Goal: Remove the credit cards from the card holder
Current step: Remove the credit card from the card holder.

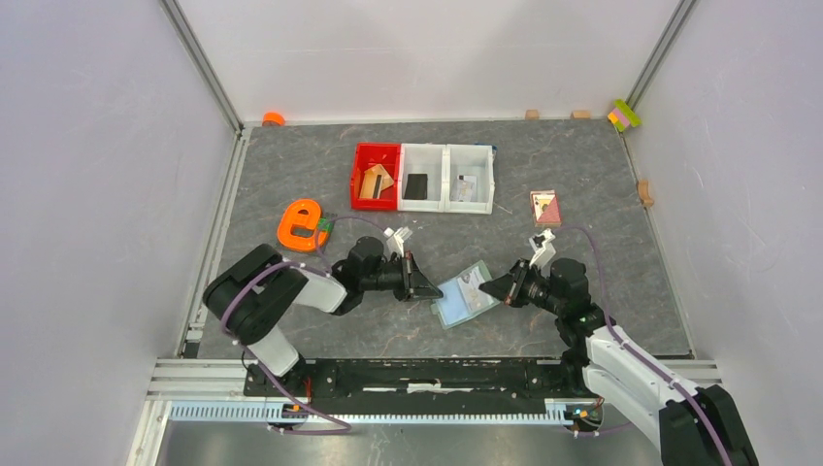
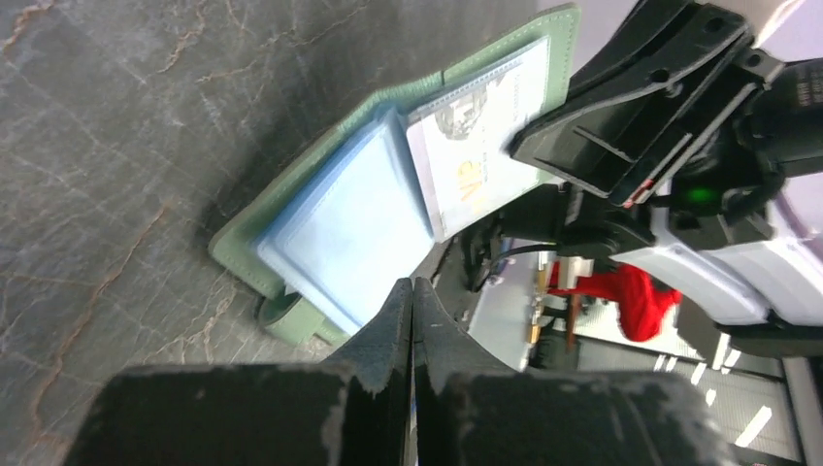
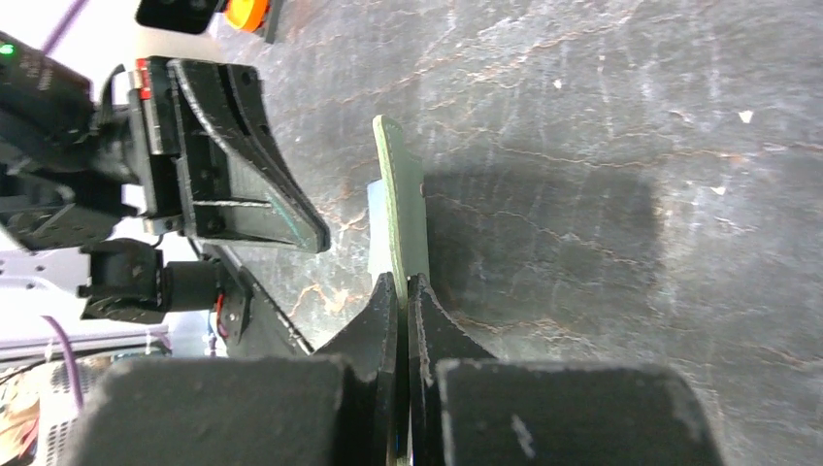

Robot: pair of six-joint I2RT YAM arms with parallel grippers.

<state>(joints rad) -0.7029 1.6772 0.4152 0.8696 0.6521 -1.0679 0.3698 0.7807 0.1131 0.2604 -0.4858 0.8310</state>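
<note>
1. The left gripper [image 1: 424,283] is hanging low over the bench [image 1: 582,291] with its jaws pressed together. Its tips are sitting at the near edge of the blue sleeve [image 2: 340,233], and I cannot tell whether they are nipping it.
2. The right gripper [image 1: 488,288] is facing it from 3 o'clock. Its jaws are pressed together and seem to be pinching the green cover edge of the card holder [image 1: 464,297].
3. The card holder is lying open between the two, and a pale printed card [image 2: 476,165] is still showing in its clear pocket.
4. Toward 11 to 12 o'clock from the holder, the red bin [image 1: 355,180] is holding a tan-gold card [image 1: 375,183]. The white bins [image 1: 445,148] are holding a dark card [image 1: 415,186] and a pale card [image 1: 464,188].
5. The task is looking mostly done, with at least the printed card waiting to come out. Whether more cards are hiding under the blue sleeve is not showing.
</note>
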